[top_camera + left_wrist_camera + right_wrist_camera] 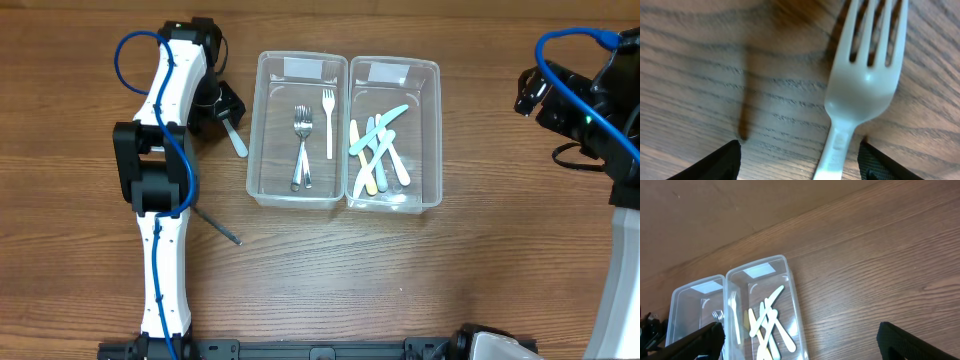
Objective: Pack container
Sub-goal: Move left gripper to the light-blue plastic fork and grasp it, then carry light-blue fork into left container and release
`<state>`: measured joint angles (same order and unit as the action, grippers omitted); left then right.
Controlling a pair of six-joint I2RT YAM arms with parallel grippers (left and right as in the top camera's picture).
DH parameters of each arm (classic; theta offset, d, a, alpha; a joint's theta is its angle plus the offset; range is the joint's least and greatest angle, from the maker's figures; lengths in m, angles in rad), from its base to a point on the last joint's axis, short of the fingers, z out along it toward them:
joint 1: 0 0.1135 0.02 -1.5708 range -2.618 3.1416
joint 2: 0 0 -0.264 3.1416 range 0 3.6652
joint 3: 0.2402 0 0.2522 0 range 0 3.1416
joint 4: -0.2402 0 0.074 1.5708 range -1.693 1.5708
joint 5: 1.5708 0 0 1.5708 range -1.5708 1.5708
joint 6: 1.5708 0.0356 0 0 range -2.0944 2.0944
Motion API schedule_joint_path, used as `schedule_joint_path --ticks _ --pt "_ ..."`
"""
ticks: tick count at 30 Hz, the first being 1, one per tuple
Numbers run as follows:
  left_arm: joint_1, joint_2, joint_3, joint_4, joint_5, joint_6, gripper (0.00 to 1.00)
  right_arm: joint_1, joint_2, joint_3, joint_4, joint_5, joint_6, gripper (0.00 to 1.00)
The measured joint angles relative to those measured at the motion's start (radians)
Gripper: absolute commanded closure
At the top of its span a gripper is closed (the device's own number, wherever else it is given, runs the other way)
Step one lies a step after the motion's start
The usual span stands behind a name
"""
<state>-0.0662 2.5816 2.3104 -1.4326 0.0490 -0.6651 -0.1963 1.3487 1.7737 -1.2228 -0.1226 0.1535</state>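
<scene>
A loose fork (238,142) of white plastic lies flat on the wooden counter (400,280), just outside the left container (254,150) on its 9 o'clock side. The left gripper (228,112) sits over its head end, so from above only the handle shows, running out toward 5 o'clock from the gripper. In the left wrist view the loose fork (865,85) fills the frame, tines toward 12 o'clock. Its handle passes down between the two dark fingertips (715,165) of the left gripper (799,162), nearer the one at 3 o'clock. The jaws stand wide apart and seem not to touch the handle, though the close view is blurred. The left container holds two metal forks (303,150) and a white fork (328,122). The right container (438,130), touching it at 3 o'clock, holds pastel knives (380,150) lying crossed. The right gripper (527,92) is well apart at the counter's 3 o'clock edge, its jaws spread with nothing between them.
</scene>
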Motion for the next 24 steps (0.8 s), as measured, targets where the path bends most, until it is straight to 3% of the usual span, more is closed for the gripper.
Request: schedule_joint_path --ticks 3,6,8,11,24 --pt "-0.005 0.000 0.000 -0.005 0.001 -0.023 0.43 0.000 0.000 0.000 0.000 0.000 0.000 0.00" --pt "-0.006 0.002 0.000 -0.031 0.000 -0.043 0.50 0.000 0.000 0.000 0.000 0.000 0.000 0.00" --pt "-0.006 0.002 0.000 -0.046 0.000 -0.051 0.65 0.000 0.000 0.000 0.000 0.000 0.000 0.00" --pt "-0.006 0.004 0.000 -0.060 -0.001 -0.068 0.96 0.000 0.000 0.000 0.000 0.000 0.000 0.00" --pt "-0.006 0.004 0.007 -0.174 -0.019 -0.021 0.96 0.000 0.000 0.000 0.000 0.000 0.000 0.00"
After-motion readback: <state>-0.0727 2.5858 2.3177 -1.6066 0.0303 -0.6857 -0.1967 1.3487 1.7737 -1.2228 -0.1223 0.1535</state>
